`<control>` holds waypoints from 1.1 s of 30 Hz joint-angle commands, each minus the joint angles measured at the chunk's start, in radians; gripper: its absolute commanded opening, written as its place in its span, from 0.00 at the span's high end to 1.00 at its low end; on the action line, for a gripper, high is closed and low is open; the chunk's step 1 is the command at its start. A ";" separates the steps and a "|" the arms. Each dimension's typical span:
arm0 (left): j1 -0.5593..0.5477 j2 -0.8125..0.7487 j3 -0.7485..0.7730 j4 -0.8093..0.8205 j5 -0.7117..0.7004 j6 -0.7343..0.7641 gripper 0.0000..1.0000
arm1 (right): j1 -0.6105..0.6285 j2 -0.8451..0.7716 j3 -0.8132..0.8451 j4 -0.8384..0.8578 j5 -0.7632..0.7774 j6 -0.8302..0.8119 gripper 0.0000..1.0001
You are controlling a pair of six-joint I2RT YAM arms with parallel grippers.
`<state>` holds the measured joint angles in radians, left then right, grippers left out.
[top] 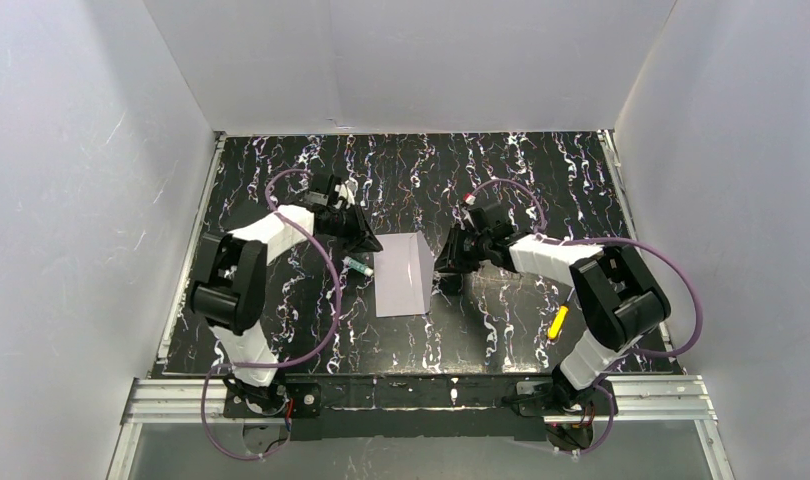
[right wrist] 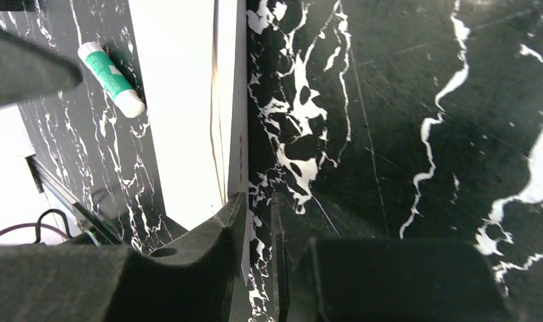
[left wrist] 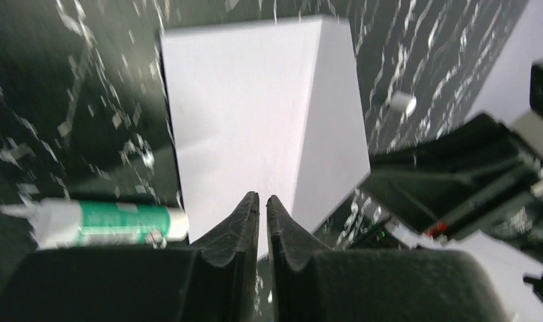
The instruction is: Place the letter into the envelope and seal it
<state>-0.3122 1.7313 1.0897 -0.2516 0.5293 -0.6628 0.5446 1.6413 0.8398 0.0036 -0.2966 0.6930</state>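
The pale lavender envelope [top: 401,280] lies mid-table, its right strip [left wrist: 332,121] folded up along a crease. The letter shows only as a thin tan line [right wrist: 216,121] along that crease; the rest is hidden inside. My left gripper [top: 369,243] stands over the envelope's [left wrist: 242,121] far-left corner. In the left wrist view, the left gripper [left wrist: 263,196] has its jaws closed to a slit, with nothing seen gripped. My right gripper [top: 447,268] is at the right edge. In the right wrist view the right gripper [right wrist: 259,196] is partly open, and the envelope's [right wrist: 178,100] raised edge stands between the fingers against the left one.
A green-and-white glue stick [top: 358,266] lies just left of the envelope, close to the left gripper's fingers [left wrist: 232,228]. A small yellow object [top: 558,322] rests beside the right arm's elbow. White walls enclose the black marbled table [top: 501,330] on three sides.
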 commanded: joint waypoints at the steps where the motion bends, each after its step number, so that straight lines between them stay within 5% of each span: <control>1: 0.006 0.083 0.099 0.034 -0.096 0.026 0.95 | 0.009 0.032 0.053 0.048 -0.028 -0.009 0.71; 11: -0.012 0.248 0.147 -0.039 -0.099 -0.015 0.99 | 0.025 0.069 0.096 0.075 -0.052 -0.024 0.71; 33: -0.021 0.286 0.094 -0.067 -0.180 -0.085 1.00 | 0.098 0.202 0.125 0.205 -0.112 0.020 0.72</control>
<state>-0.3264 1.9827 1.2297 -0.2569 0.4297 -0.7551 0.6357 1.8351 0.9276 0.1577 -0.3958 0.7029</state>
